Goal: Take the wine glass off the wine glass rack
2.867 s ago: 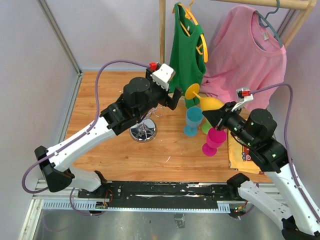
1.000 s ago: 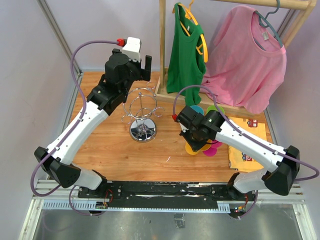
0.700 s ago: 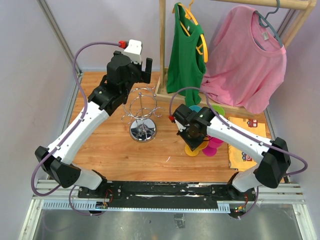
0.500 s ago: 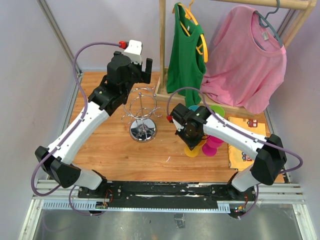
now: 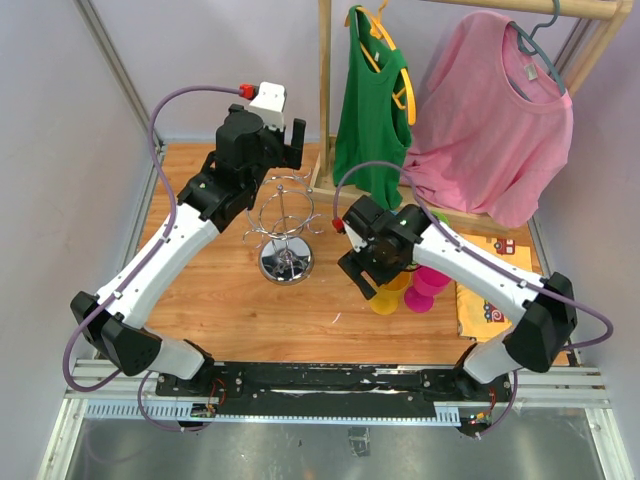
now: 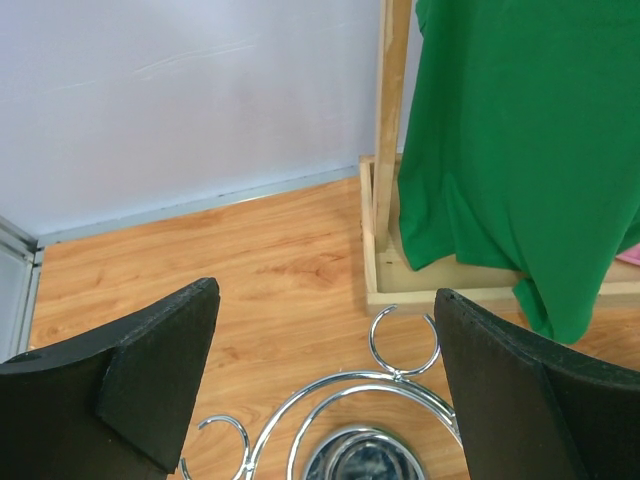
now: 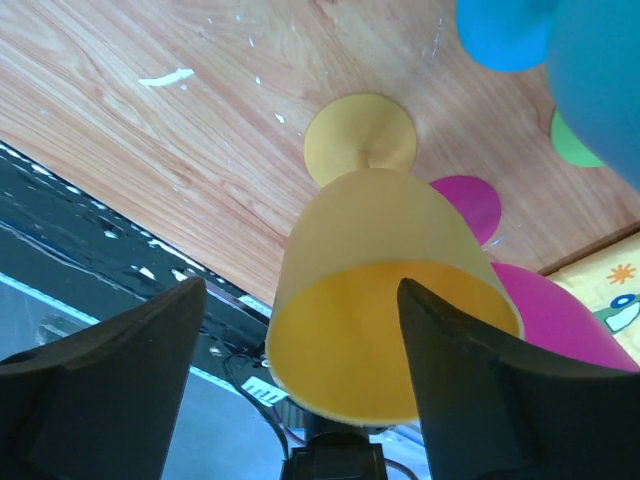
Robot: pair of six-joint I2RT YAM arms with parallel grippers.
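Wine glass (image 7: 390,300) upright, right end effector (image 7: 300,290) open

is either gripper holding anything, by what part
Nothing is held. The right gripper stands open around the yellow wine glass; the left gripper is open and empty.

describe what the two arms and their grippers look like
The left arm and right arm match: white link shells with black joint housings. A purple cable loops along each. A white camera block with a red tip sits on the left wrist. The left gripper and right gripper each have two broad matte black fingers.
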